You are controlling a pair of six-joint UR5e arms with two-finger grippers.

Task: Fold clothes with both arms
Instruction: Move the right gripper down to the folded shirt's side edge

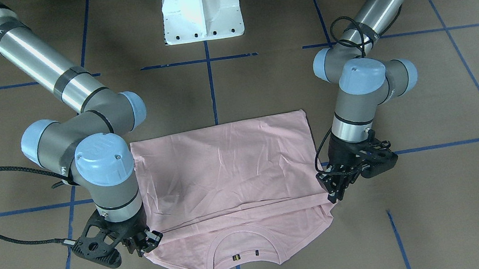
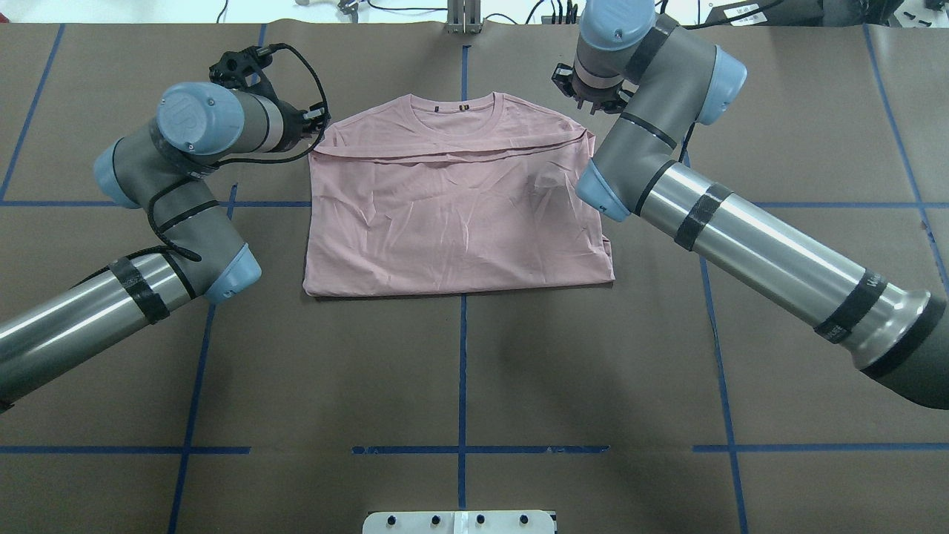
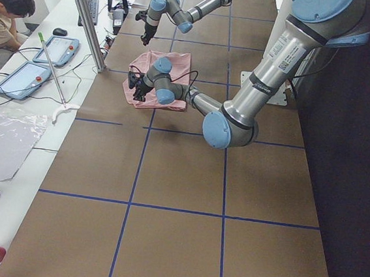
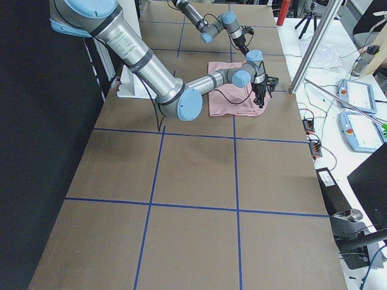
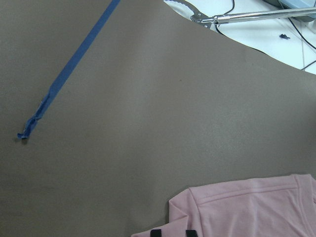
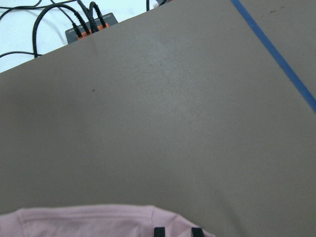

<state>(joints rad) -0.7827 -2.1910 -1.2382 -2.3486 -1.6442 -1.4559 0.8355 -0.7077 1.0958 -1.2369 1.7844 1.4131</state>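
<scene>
Pink T-shirt (image 1: 225, 163) lies flat on the tabletop (image 1: 437, 220), directly btwn the two claws, plain side up & doubled over. Its hem edge (image 1: 249, 210) runs from one claw to the other. The collar (image 1: 244, 243) shows just past the claws, on the side away from the robot. The fold's crease lies well back of both claws, toward the robot.

Left claw (image 1: 335, 191) sits low at its end of the hem edge, touching or nearly touching the cloth corner. Its wrist cam shows the fingertips (image 5: 156, 233) a narrow gap apart w/ pink cloth under them, so spread a little & not nipping, as far as I can judge. Right claw (image 1: 146, 245) is the same at the opp. corner: fingertips (image 6: 159, 231) apart, cloth beneath, nothing pinched that I can see.

Step in hand, prob.: tail end of the 1st fold (hem up to shoulders), w/ the cloth laid & the claws at the let-go. Next move calls for both claws to rise straight off w/ no sideways drag, b/c the top layer is loose & would skew. Then fresh grips for a 2nd fold, likely across the width.
</scene>
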